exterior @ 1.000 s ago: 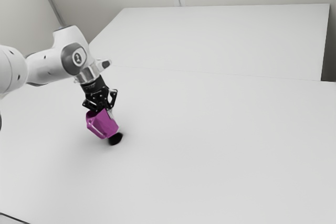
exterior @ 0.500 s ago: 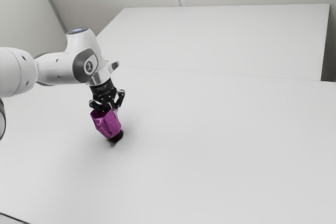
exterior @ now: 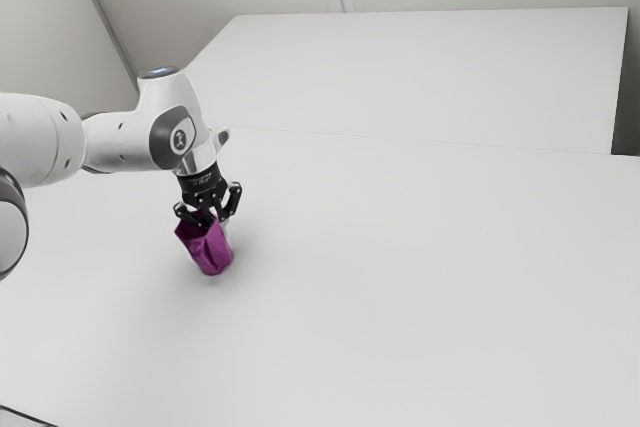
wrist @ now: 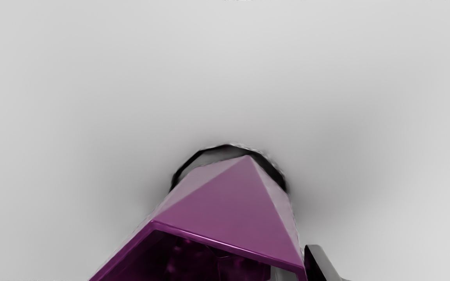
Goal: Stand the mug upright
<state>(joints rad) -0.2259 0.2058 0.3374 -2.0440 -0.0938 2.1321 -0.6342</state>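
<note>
Your arm (exterior: 130,142) came in from the exterior view's left with its forearm roughly level, then bent at the wrist so that the hand pointed down, its lower end leaning a little toward the exterior view's right. At the end of it, your black gripper (exterior: 215,225) was closed to a narrow pinch on the purple mug (exterior: 207,250), gripping one side wall near the rim. In the wrist view, one finger (wrist: 320,265) stood outside that wall, and a grey part of the other finger (wrist: 283,274) showed inside the mouth.

The mug was upright or very nearly so. It was low over the white counter (exterior: 400,277), its open mouth up toward the gripper, its base down. You could not tell whether the base touched the counter. The body was faceted, with flat, angular sides, and the inside was deep purple and dark, with a few soft glints. A dark curved band (wrist: 186,166) bordered the base.

A round emblem (exterior: 179,140) marked the arm's wrist joint, and small pale print (exterior: 204,179) ran across the gripper's black body; both were too small for you to read.
</note>
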